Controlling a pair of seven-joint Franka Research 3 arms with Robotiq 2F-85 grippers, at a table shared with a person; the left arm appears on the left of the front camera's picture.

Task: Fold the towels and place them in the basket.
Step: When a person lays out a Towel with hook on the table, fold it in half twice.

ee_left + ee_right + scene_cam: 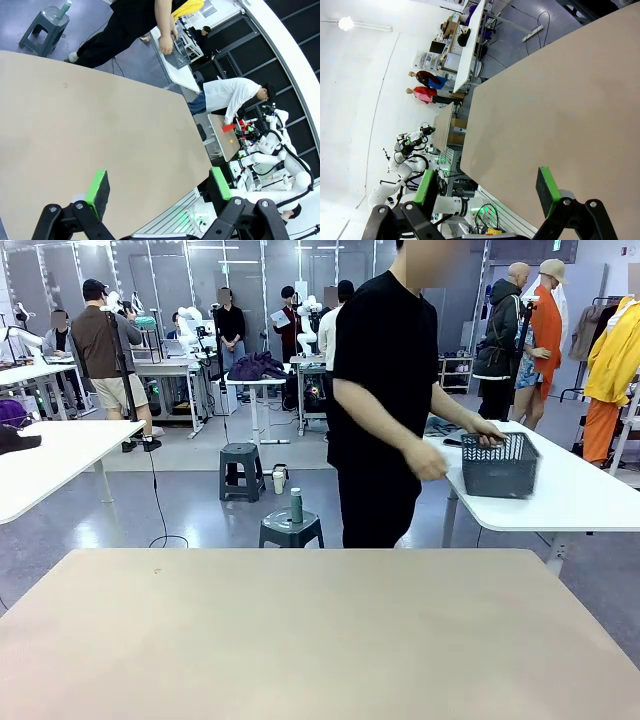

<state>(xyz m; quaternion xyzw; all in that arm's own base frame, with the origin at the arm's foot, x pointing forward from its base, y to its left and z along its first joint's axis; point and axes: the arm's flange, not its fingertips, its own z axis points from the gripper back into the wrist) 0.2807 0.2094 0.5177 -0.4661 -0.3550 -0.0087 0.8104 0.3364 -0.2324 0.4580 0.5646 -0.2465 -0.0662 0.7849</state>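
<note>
Basket (pixel 500 468) sits upright on the white counter (pixel 580 490), off to the right and beyond the beige counter (pixel 320 630), open top up, long axis running roughly front to back in the front view. The person (pixel 385 360) in black stands to the left of it, turned toward it, with one hand (pixel 487 436) on the far rim and the other hand (pixel 432 462) just beside its left side. Left end effector (pixel 159 186) hangs over the beige counter, green pads spread wide, nothing between them. Right end effector (pixel 487 186) is likewise spread wide and holding nothing, above that same bare top.
</note>
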